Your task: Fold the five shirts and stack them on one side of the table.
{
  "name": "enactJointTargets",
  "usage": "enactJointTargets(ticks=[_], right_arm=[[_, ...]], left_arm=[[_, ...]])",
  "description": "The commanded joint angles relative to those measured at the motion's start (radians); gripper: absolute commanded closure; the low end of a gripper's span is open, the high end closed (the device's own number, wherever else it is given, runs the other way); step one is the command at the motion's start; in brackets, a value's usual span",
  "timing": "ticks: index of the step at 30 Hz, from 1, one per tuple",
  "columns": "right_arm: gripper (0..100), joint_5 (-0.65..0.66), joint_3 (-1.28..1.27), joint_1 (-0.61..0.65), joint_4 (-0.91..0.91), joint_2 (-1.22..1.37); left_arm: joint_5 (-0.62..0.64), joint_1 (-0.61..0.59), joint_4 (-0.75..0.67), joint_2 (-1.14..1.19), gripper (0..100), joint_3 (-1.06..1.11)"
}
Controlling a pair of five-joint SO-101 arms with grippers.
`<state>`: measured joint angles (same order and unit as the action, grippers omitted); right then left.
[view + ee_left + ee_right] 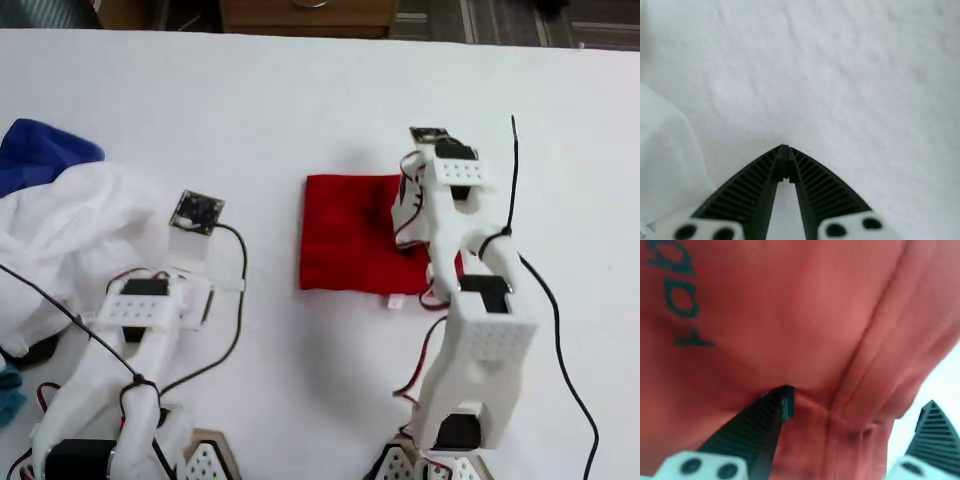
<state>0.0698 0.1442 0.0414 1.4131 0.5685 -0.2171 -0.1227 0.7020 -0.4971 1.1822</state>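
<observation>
**Shirt in red (345, 235) under the right gripper (858, 400) — left gripper (784, 150) at the white pile**

The red shirt lies flat as a neat rectangle near the middle of the white table (300, 90), with a small white label (396, 301) poking out at its near edge. The right arm stretches across the shirt's right side. In the right wrist view its jaws stand wide apart: one black fingertip (782, 400) presses into the red cloth beside a seam, while the other sits out past the shirt's edge, over the white table. Dark green lettering shows on the cloth.

At the table's left side a loose white shirt (60, 240) lies crumpled in a heap, and a blue shirt (40, 150) peeks out from behind it. A scrap of teal cloth (8, 392) shows at the very edge of the high view, nearer the arm bases.

The left arm points toward this heap, just beside its right edge. Its jaws are pressed together, tip to tip, with nothing between them — below them is plain white surface, and a fold of white cloth (665, 165) lies off to one side.
</observation>
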Motion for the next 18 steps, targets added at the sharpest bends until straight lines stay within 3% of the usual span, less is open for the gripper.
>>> enactJointTargets(ticks=[1,4,9,18], right_arm=[[61.9,-0.006,0.163,0.033,0.114,0.114],[68.4,0.057,0.305,0.084,0.231,0.236],[98.3,0.209,0.499,0.113,0.308,0.418],[97.9,0.21,0.611,0.067,0.348,0.45]], left_arm=[[-0.006,-0.008,-0.015,-0.021,97,-0.004],[-0.006,-0.008,-0.015,-0.021,97,-0.004],[-0.006,-0.008,-0.015,-0.021,97,-0.004],[-0.006,-0.008,-0.015,-0.021,97,-0.004]])
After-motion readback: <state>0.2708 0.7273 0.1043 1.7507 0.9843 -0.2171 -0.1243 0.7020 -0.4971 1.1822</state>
